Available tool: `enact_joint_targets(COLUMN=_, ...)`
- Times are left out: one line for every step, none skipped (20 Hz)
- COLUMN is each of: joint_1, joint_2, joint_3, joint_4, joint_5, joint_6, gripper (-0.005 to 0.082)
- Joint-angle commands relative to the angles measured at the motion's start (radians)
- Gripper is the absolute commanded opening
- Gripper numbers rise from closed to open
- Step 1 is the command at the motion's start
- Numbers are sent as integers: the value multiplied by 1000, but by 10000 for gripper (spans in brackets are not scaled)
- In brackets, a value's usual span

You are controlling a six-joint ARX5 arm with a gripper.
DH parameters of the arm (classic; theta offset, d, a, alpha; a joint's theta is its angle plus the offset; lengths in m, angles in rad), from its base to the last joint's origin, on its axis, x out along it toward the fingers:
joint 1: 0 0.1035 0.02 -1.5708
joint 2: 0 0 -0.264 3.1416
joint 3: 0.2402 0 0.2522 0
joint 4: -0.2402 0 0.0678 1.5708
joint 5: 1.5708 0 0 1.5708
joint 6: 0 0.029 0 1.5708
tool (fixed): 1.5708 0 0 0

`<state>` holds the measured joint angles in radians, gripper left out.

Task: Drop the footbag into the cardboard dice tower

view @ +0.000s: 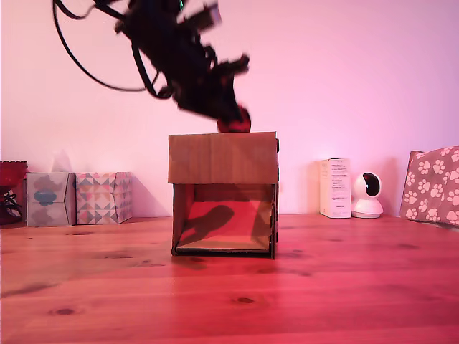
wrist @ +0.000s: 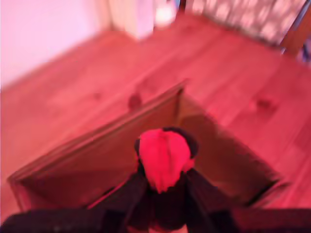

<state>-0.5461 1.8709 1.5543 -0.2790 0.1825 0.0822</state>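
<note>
I log the arm pitched steeply down from the exterior view's upper left, its claw clamped on the red-and-black footbag just over the open top of the cardboard dice tower on the bench.

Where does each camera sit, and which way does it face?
Exterior view: low over the wooden table, facing the open front of the cardboard dice tower; the arm and gripper show above it.
Wrist view: on the arm, looking down into the tower's open top; both dark fingers show.
Shared: the tower and the footbag held in the gripper.
</note>
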Motion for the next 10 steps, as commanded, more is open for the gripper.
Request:
enact_joint_targets(joint_1=5, joint_2=0, joint_3=26, joint_4=1, joint_5=4, joint_6=6, gripper=128)
enact_joint_targets(joint_1=8, joint_2=0, joint_3=34, joint_4=-3, joint_5=4, joint_6=6, gripper=128)
enact_joint_targets(joint_1=9, joint_2=0, joint_3=42, joint_4=-10, joint_5=4, joint_6=5, gripper=130)
enact_joint_targets(joint_1=10, joint_2=0, joint_3=47, joint_4=-14, joint_5=4, joint_6=6, gripper=139)
enact_joint_targets(joint_1=10, joint_2=0, joint_3=47, joint_4=-14, joint_5=4, joint_6=6, gripper=193)
enact_joint_targets(joint_1=10, joint_2=0, joint_3=47, joint_4=-14, joint_5=3, joint_6=6, gripper=317)
enact_joint_targets(joint_1=10, joint_2=0, joint_3=47, joint_4=-14, joint_5=3, joint_6=6, gripper=500)
enact_joint_targets(joint_1=10, joint_2=-1, joint_3=48, joint_4=-23, joint_5=3, joint_6=6, gripper=661)
enact_joint_targets(joint_1=9, joint_2=-1, joint_3=56, joint_4=-48, joint_5=3, joint_6=8, gripper=729)
enact_joint_targets(joint_1=9, joint_2=-2, joint_3=70, joint_4=-87, joint_5=-9, joint_6=9, gripper=727)
